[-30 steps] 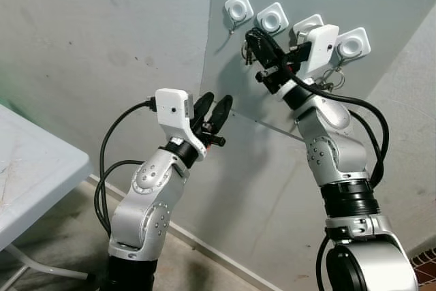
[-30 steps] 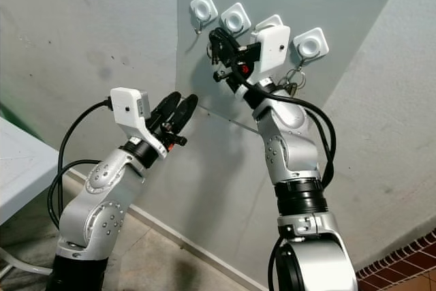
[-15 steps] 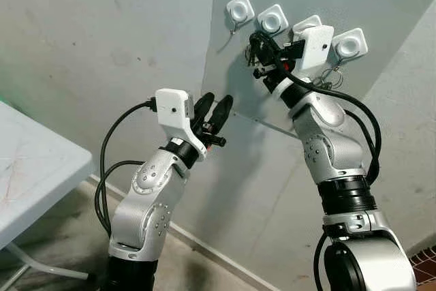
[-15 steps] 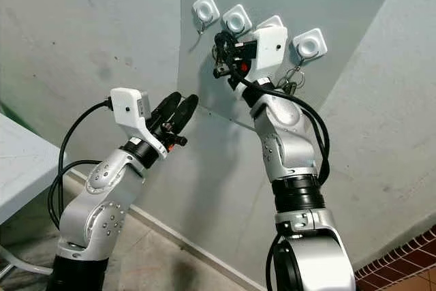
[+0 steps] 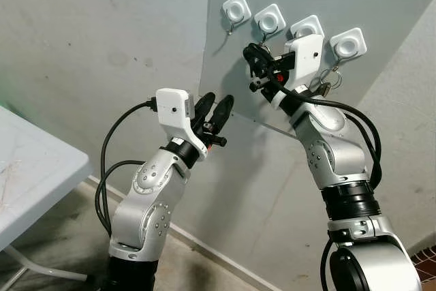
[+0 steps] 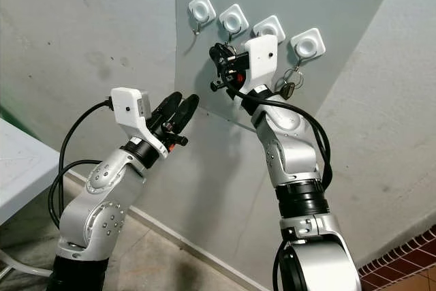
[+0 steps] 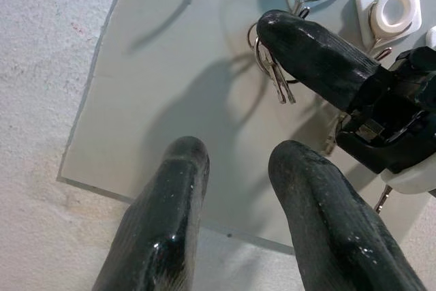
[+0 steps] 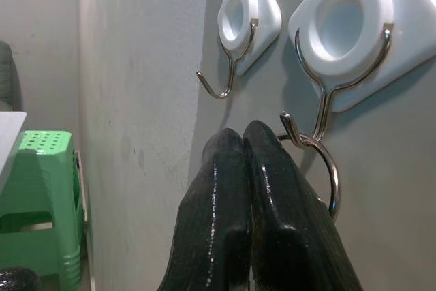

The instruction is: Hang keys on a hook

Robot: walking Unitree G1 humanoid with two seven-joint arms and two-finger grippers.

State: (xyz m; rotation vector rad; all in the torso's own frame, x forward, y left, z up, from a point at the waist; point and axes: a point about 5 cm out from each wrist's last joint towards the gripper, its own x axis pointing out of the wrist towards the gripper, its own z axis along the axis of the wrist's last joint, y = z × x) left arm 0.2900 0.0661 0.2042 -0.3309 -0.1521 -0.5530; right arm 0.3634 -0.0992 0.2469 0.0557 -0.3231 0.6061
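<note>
The keys [image 7: 276,80] are pinched in the closed right gripper [image 5: 253,66], their ring [image 8: 325,168] threaded over the second hook [image 8: 320,110]. Only release is judged left. The left gripper [image 5: 216,114] is held slightly open, empty, below.

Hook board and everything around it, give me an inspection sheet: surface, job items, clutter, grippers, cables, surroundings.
Surface: grey hook board on the wall, with four white hooks.
Job's things: keys pinched in the right gripper, their ring touching the second hook. Whether the ring is fully seated, I cannot tell.
Clutter: another key set hangs near the fourth hook.
Grippers: right fingers shut on the keys; left gripper open, apart from the board.
Cables: black cables loop along both arms.
Surroundings: white table; green stool.
</note>
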